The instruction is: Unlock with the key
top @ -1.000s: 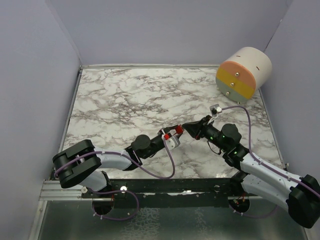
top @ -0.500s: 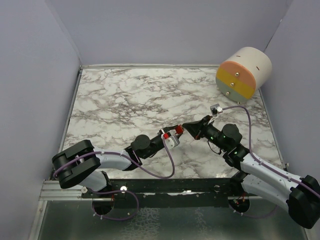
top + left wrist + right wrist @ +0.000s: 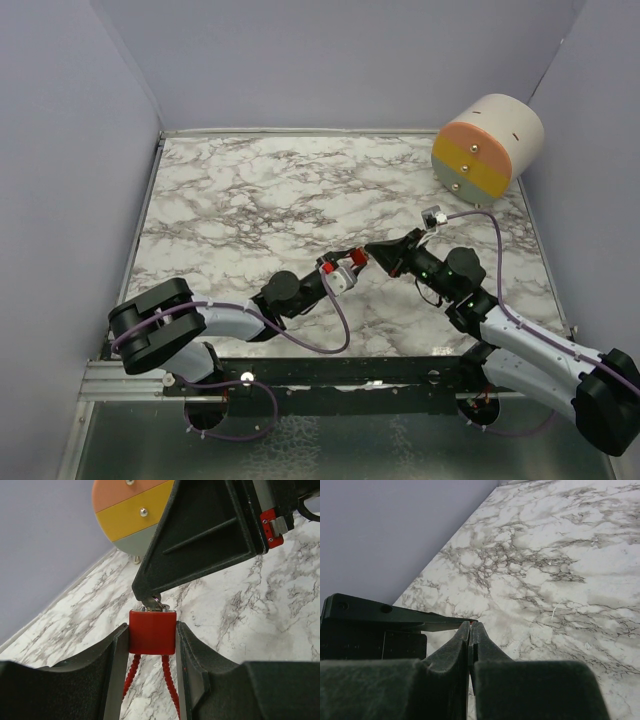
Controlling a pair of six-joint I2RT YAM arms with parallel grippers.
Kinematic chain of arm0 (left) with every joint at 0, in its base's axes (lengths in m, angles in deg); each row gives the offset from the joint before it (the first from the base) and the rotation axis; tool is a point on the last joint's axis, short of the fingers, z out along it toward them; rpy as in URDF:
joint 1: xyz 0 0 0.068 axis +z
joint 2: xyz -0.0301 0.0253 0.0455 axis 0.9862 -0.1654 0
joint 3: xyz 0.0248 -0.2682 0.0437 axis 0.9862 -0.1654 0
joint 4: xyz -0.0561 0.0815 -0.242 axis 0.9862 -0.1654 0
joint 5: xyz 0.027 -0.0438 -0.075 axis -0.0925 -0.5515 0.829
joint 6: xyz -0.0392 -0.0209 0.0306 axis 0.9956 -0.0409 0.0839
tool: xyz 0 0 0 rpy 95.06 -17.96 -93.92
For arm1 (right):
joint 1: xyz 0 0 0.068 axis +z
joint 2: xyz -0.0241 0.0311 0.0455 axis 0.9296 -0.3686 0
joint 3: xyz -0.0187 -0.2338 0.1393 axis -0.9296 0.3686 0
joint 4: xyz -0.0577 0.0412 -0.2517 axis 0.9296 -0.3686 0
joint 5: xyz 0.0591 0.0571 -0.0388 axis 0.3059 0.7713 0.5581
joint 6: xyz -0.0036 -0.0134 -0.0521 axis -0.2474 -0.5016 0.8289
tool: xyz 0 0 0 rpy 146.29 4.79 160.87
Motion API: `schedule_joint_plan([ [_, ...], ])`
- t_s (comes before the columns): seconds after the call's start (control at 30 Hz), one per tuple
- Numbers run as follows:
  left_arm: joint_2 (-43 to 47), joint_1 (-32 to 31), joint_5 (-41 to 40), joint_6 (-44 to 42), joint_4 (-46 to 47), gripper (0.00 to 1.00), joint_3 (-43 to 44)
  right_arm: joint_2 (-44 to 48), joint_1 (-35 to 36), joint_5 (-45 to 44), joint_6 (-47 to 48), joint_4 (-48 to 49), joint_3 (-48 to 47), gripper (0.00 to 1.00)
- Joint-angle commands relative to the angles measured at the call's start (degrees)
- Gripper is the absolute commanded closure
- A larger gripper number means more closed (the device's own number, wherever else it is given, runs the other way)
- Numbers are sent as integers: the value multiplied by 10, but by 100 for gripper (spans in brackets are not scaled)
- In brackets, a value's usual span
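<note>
My left fingers (image 3: 116, 652) are clamped on the two sides of the square red padlock (image 3: 152, 631), holding it well above the white marble-patterned desk (image 3: 250, 200), a little right of the middle and toward the near edge. Its two red ribbed cords run down between my fingers.

What has just changed is on the other side: my right fingers (image 3: 455, 652), a moment ago slightly apart, have now pinched fully together. From the left wrist I see their tip sitting right on the small silver key (image 3: 154, 603) that stands in the far face of the padlock, so I judge they are closed on its head, though the key hardly shows past them. My left arm has kept the padlock nearly in place.

I take that to mean the grasp is made and the turn comes next. The striped round drum (image 3: 490, 145) stands well apart in the far right corner.
</note>
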Motion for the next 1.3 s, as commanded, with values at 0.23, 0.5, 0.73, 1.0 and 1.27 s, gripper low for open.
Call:
schedule_joint_plan([
  [0.23,-15,1,-4,26,93,100,40,3,3,27,1,-28,-2,99],
  [0.5,3,1,-110,59,94,100,43,29,3,23,-1,-46,10,99],
  [0.73,2,2,-103,68,101,100,40,33,4,19,0,-50,11,99],
  [1.0,-9,1,-4,57,85,100,53,-4,4,24,1,-36,-7,99],
  [1.27,1,1,-47,66,41,100,64,1,3,11,5,-53,-11,94],
])
